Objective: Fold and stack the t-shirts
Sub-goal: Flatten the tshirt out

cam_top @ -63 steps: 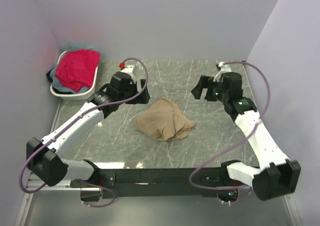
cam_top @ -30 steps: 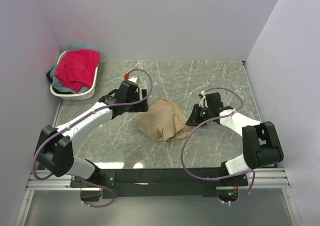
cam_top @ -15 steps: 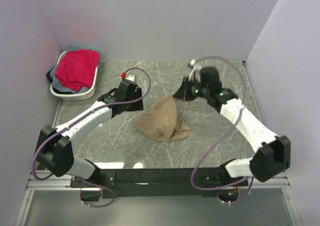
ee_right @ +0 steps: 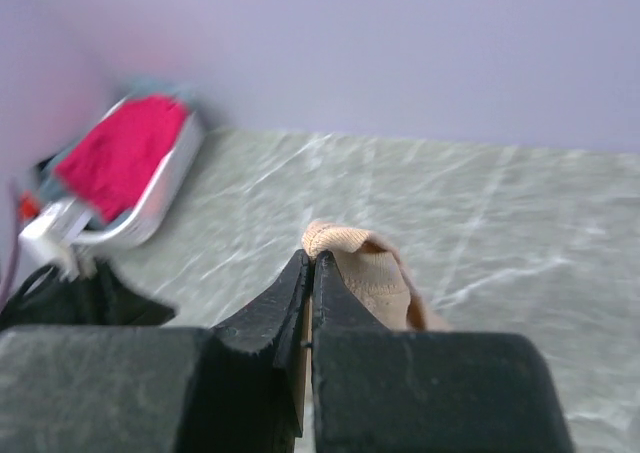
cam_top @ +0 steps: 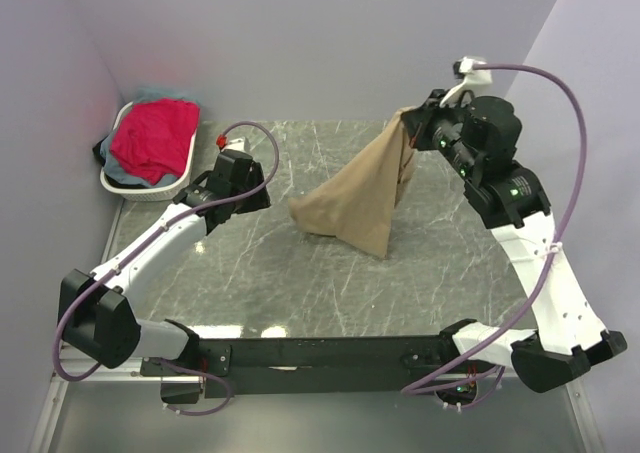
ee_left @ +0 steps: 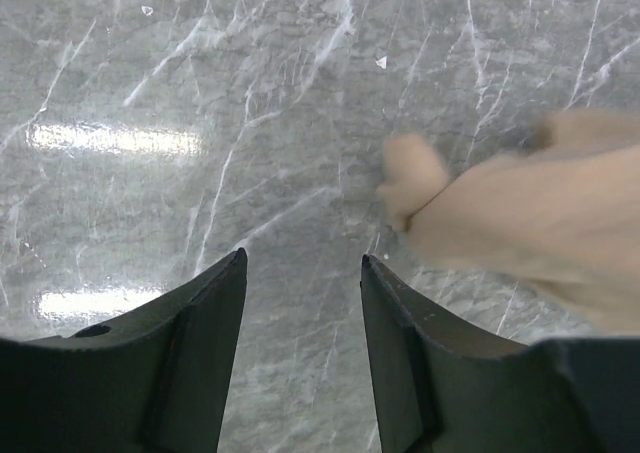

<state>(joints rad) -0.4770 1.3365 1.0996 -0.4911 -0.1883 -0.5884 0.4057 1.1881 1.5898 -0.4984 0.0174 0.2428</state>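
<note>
The right end effector (cam_top: 408, 121) is clamped shut on one edge of the tan t-shirt (cam_top: 360, 198), holding it aloft well to the right of the white basket (cam_top: 150, 193). The cloth's lower end drapes down to the marble desk (cam_top: 300, 273). The left end effector (ee_left: 300, 263) hovers low between basket and shirt, jaws apart and gripping nothing. A red-pink t-shirt (cam_top: 152, 138) lies heaped in the basket.

Shows a white oval basket (cam_top: 150, 192) tucked into the far left corner, just beside the lavender walls (cam_top: 320, 43). Rests on a grey marble-patterned table (cam_top: 300, 273) veined with white. Catches bright glare patches (cam_top: 222, 330) near the table's front edge.
</note>
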